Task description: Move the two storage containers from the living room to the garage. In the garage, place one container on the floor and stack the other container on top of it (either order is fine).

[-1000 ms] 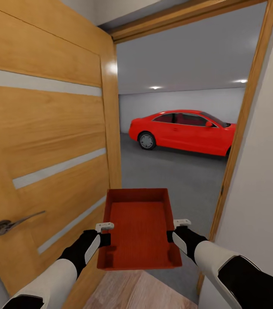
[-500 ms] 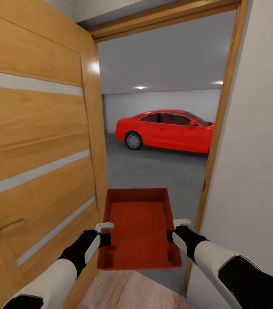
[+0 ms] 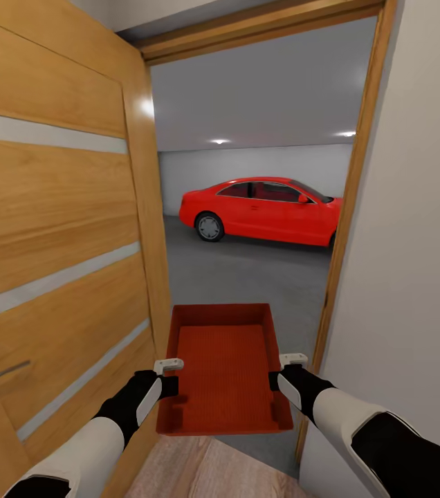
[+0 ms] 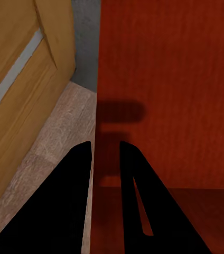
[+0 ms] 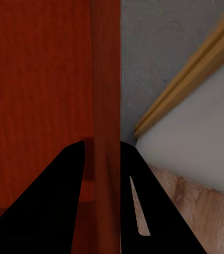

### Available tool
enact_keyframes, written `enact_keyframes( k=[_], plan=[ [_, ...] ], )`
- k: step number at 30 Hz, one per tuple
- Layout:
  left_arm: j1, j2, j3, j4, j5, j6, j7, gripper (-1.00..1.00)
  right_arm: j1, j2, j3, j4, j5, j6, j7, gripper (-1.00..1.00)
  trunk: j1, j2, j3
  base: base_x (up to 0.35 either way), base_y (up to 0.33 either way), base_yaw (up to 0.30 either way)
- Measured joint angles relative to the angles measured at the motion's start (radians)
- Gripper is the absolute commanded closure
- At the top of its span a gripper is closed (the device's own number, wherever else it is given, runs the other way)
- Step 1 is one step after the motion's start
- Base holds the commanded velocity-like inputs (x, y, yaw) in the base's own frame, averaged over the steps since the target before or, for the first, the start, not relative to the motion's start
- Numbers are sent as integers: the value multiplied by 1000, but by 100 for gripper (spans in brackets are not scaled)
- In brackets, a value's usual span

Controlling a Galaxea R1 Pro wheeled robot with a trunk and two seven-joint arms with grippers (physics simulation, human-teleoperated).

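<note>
The left gripper [image 3: 171,377] is clamped on the left side wall of the storage container [image 3: 225,366], one finger [image 4: 70,206] outside the wall and the other inside, and the right gripper [image 3: 279,373] pinches the right side wall the same way, its fingers [image 5: 59,206] straddling the thin red-orange rim. Between the two grippers the open-top bin hangs level and empty, its far end already over the dark grey concrete floor [image 3: 248,277] of the garage, its near end over the light wood planks [image 3: 192,470] just below the wrists. Just outside the left gripper stands the open wooden door [image 3: 61,242], close to the bin's left wall; just outside the right gripper runs the wooden door frame [image 3: 348,194] and a pale wall [image 3: 414,242]. The passage looks tight, so the likely trouble is an elbow or the bin's corner catching door or frame on the way through, which could twist the thin walls out of either pinch and drop the bin. Well beyond the grippers a red car [image 3: 261,209] is parked.
</note>
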Motion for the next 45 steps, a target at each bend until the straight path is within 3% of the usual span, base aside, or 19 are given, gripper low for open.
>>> enact_keyframes(
  k=[17, 38, 45],
  plan=[
    [0, 0, 0, 0, 0, -1, 0, 100, 0, 0, -1, 0, 2, -1, 1, 100, 0, 0, 0, 171, 262, 0],
    [0, 0, -2, 1, 3, -4, 1, 100, 0, 0, -3, -1, 5, -1, 0, 100, 0, 0, 0, 2, 2, -228],
    [0, 0, 0, 1, -2, 1, -1, 100, 0, 0, 7, 2, -10, -1, 0, 100, 0, 0, 0, 64, 38, -67]
  ],
)
